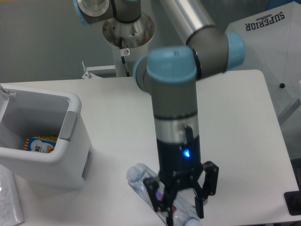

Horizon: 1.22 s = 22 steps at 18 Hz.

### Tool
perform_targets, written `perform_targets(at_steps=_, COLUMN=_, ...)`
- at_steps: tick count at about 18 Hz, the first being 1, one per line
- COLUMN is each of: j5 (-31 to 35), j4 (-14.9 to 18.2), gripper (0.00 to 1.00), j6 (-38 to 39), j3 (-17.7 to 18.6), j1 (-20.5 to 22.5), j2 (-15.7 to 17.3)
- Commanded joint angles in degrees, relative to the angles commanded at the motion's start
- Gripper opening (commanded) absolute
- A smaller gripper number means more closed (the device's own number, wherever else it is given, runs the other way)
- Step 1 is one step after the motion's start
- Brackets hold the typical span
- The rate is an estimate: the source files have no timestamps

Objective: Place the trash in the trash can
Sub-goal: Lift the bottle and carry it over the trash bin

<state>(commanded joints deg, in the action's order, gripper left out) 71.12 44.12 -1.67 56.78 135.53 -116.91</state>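
Note:
The clear plastic bottle (141, 181) with a purple-red label lies slanted between the fingers of my gripper (181, 211), low at the front of the table. Its base points up-left and its white cap (189, 222) sits at the frame's bottom edge. The gripper is tilted and is shut on the bottle near its neck, and the bottle looks raised off the table. The trash can (70, 117), a boxy white-grey bin with a thick rim, stands at the left. A yellow and blue packet (40, 143) lies inside it.
The arm's base pedestal (127, 42) rises behind the table's far edge. A white cover printed SUPERIOR (263, 42) stands at the back right. A white sheet-like object (9, 200) lies at the front left corner. A black object (294, 202) sits beyond the right edge.

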Motion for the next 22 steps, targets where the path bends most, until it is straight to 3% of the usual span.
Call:
perform_targets(at_steps=6, j5=-3.3, j4=-0.1, gripper=0.33, j6=-0.6, j3=3.0, j1=-5.5, j2=6.2)
perform_targets(at_steps=9, j5=-3.3, j4=-0.1, gripper=0.33, j6=-0.6, j3=4.8, j1=-8.3, j2=7.7)
perform_targets(at_steps=13, j5=-3.3, j4=-0.2, gripper=0.33, j6=-1.5, j3=11.1, j1=-11.7, j2=10.9)
perform_targets(at_steps=17, j5=-3.3, j4=-0.3, gripper=0.33, j6=-3.8, j3=14.7, j1=-14.1, j2=11.5)
perform_targets(at_steps=22, j5=-3.3, j4=-0.4, gripper=0.34, j6=-4.0, j3=15.3, j1=-15.1, j2=11.3)
